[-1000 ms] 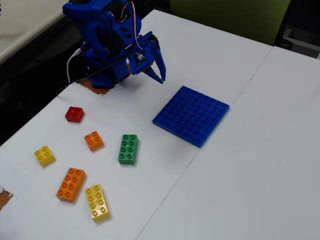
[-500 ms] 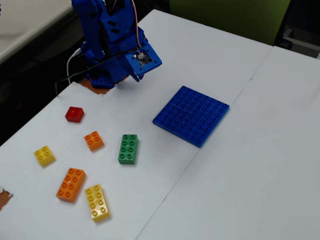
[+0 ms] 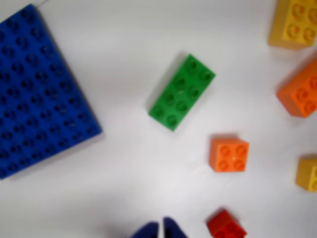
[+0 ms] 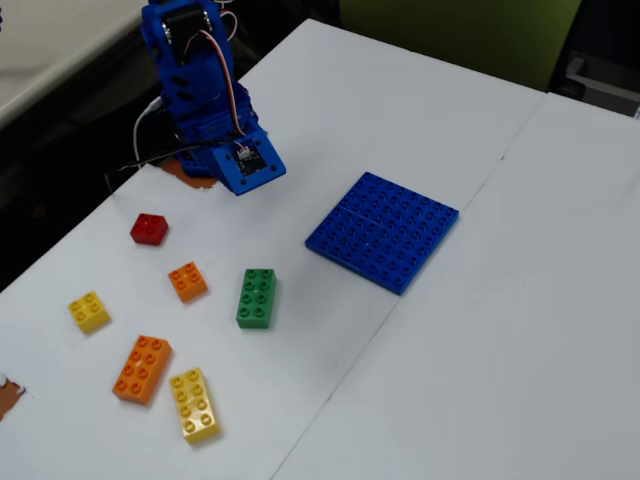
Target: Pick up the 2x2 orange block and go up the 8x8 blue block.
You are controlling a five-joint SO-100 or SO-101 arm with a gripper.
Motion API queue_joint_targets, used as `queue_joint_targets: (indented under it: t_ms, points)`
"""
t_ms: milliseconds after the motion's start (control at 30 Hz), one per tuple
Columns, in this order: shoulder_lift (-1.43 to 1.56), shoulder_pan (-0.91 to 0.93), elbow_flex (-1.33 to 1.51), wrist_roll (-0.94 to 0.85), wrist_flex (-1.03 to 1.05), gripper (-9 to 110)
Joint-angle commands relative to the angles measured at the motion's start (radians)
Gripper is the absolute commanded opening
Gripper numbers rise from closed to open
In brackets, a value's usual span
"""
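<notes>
The 2x2 orange block [image 4: 187, 281] is a small square plastic brick with four round studs, lying flat on the smooth white table [image 4: 480, 330] and held by nothing; in the wrist view [image 3: 228, 154] it lies at about 4 o'clock from the frame's centre. The green 2x4 brick [image 4: 257, 297] sits just beside it at its 3 o'clock in the fixed view, apart from it, and the red 2x2 brick [image 4: 148, 228] lies near at its 11 o'clock. The 8x8 blue block [image 4: 383, 230] is a thin, wide, glossy studded plate lying flat and bare, well apart at the orange block's 2 o'clock in the fixed view; the wrist view shows only part of it [image 3: 37, 94] at the left edge. The fixed view alone shows the blue arm [image 4: 200, 90] at 11 o'clock, its printed housing tilted down over the table's edge with red and white wires looping along it, plus the yellow 2x2 brick [image 4: 88, 311], the orange 2x4 brick [image 4: 142, 369] and the yellow 2x4 brick [image 4: 194, 405] whole. The wrist view alone shows the gripper [image 3: 161, 229]: two rounded blue fingertips at 6 o'clock, drawn together with only a sliver between them, nothing held, blurred.
</notes>
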Motion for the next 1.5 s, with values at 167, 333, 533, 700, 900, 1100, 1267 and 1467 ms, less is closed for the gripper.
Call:
queue_joint_targets:
  t_ms: [167,333,533,700,900,1100,1267,1467]
  points:
    - [-0.072,0.166,-0.141,-0.247,0.008,0]
    - [-0.178,0.261,-0.241,-0.365,0.006,0]
    - [-0.25,0.316,-0.285,-0.399,-0.029,0]
    - [-0.322,0.368,-0.316,-0.43,-0.048,0]
    - [-0.396,0.397,-0.316,-0.449,-0.064,8]
    - [-0.445,0.417,-0.316,-0.451,-0.098,10]
    - [-0.488,0.437,-0.316,-0.489,-0.118,13]
    - [-0.537,0.449,-0.307,-0.568,-0.141,16]
